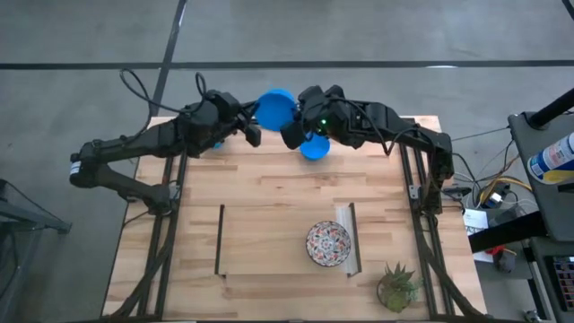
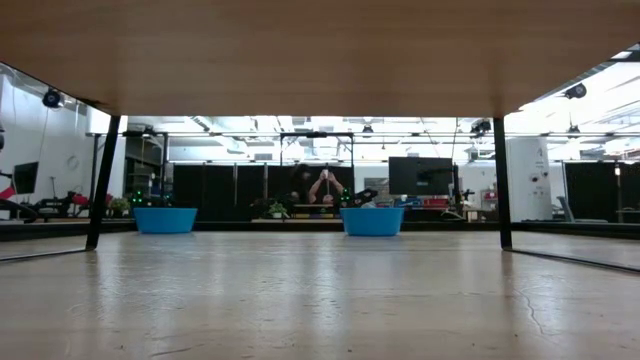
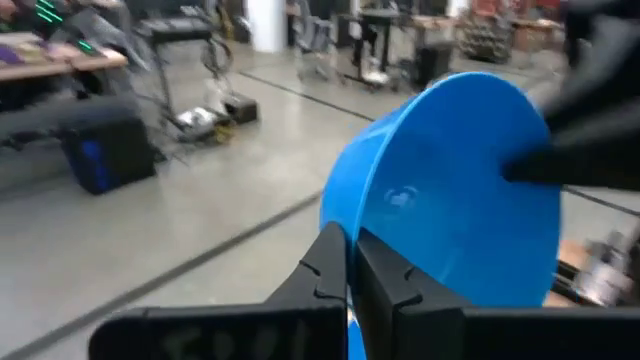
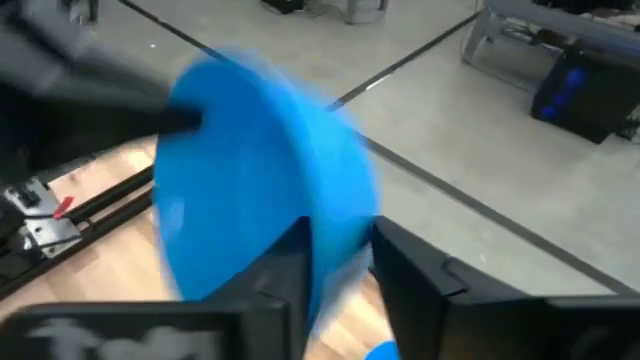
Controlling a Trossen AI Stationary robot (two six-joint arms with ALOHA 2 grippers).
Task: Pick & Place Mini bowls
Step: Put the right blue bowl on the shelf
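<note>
A plain blue mini bowl (image 1: 275, 108) is up in the air over the table's far edge, tipped on its side between my two grippers. My left gripper (image 1: 253, 133) is shut on it, as the left wrist view (image 3: 352, 262) shows. My right gripper (image 4: 340, 270) is open, with one finger on each side of the opposite rim (image 4: 335, 235); whether it touches, I cannot tell. A second blue bowl (image 1: 314, 148) stands on the table under the right arm. The low view shows two blue bowls (image 2: 165, 220) (image 2: 372, 221) standing upright. A patterned bowl (image 1: 328, 242) sits near the table's front. My left gripper pinches the raised blue bowl by its rim (image 3: 350, 238), one finger inside the bowl and one outside. The bowl (image 3: 450, 190) is lifted clear of the table and tipped on its side, its opening turned sideways.
A small green plant (image 1: 395, 285) stands at the table's near right corner. Two dark strips (image 1: 220, 238) (image 1: 352, 238) lie on the wood on either side of the patterned bowl. Cables and equipment (image 1: 547, 161) sit beyond the right edge.
</note>
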